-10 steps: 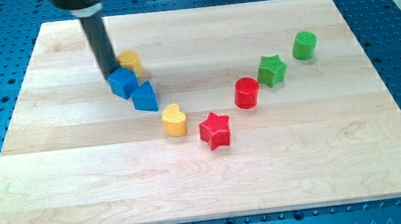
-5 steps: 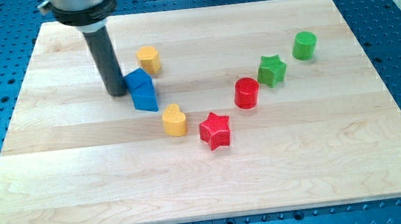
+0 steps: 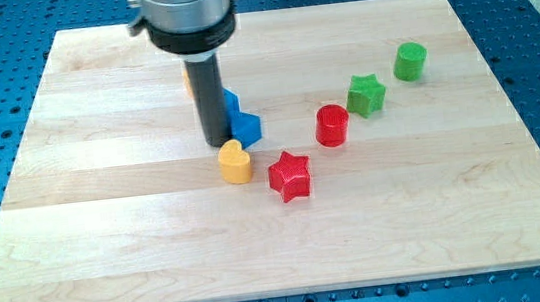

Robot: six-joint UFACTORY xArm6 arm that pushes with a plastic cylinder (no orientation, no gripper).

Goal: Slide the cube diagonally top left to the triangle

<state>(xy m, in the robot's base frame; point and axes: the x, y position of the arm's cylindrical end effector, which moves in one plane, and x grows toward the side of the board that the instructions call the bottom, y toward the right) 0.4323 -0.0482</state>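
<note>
Setting: pale wooden worktop (image 3: 438, 214) sitting on a blue perforated base.
Our tip: our tip (image 3: 217, 142) rests on the board a little toward the far-left corner from its middle; our rig ends in a plain rod with no fingers, so nothing opens, closes or holds anything.
Blue blocks: two blue pieces touch the rod's right side. The blue cube (image 3: 231, 105) peeks out just behind the rod; the blue triangle (image 3: 244, 127) sits in front of it, toward the near edge and slightly right.
Key relation: both blue blocks lie right of our tip, the cube toward the far edge, the triangle almost level with the tip.
Cube heading: mostly hidden by the rod, so we cannot tell which way its faces turn; it has no long axis.
Progress: we judge the cube already rests up and left of the triangle, touching or nearly so.
Neighbours: yellow heart (image 3: 235, 162) just in front of our tip; red star (image 3: 290, 175) to its right; a yellow block (image 3: 187, 82) is mostly hidden behind the rod.
</note>
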